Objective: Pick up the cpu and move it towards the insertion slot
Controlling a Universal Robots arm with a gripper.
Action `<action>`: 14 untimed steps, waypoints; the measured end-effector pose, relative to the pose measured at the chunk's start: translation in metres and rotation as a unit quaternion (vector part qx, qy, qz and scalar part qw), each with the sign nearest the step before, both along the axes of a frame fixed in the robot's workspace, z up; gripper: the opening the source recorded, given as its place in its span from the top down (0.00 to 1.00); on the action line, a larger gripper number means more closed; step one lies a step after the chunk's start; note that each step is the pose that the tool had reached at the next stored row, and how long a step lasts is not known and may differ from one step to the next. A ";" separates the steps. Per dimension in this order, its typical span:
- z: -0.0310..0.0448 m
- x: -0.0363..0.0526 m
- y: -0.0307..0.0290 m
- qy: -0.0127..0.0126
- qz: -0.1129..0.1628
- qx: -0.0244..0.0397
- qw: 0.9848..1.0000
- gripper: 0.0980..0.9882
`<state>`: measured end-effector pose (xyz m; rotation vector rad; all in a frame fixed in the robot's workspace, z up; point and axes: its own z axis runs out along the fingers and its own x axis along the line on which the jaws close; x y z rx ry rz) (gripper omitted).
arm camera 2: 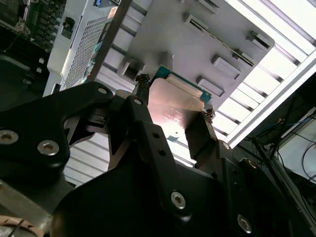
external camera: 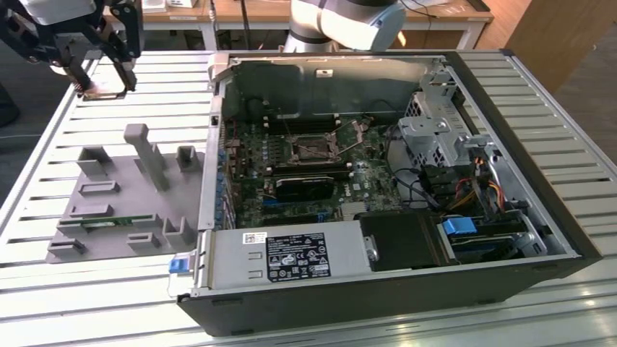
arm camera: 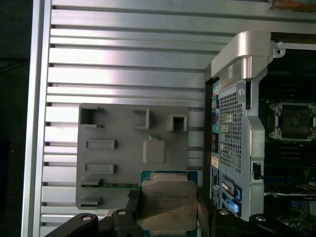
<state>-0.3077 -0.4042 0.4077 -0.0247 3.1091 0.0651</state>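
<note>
**Item 1: my pincer** (external camera: 102,88). State: clenched on the cpu (arm camera: 168,206). One of the fingers (arm camera: 203,212) presses each of two opposite edges, and the silvery lid faces the first wrist view's camera. Place: raised above the slatted table (external camera: 48,137), toward 10 o'clock in the exterior view.

**Item 2: the cpu.** Held clear of the grey fixture tray (arm camera: 123,148), with nothing else touching it. The chip looks flat and square between the pads.

**Item 3: the insertion slot** (external camera: 313,148). A shiny frame around a dark centre, on the board inside the open computer case (external camera: 540,116). From my pincer it lies at roughly 4 o'clock in the exterior view, well apart.

**Item 4: the memory stick** (external camera: 111,222). Narrow and green, seated in the tray. It is no part of this job.

**Handling note (judgement).**
- The case's near wall (external camera: 214,137) stands between pincer and slot, so the carry wants height enough to pass over it.
- An edge-only hold is slim, so travel should be smooth and the chip kept level.
- The chip's sides should be turned parallel to the frame while aloft.
</note>
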 end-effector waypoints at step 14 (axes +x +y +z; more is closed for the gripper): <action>-0.0001 0.0272 0.0000 0.000 0.000 0.000 1.000 0.50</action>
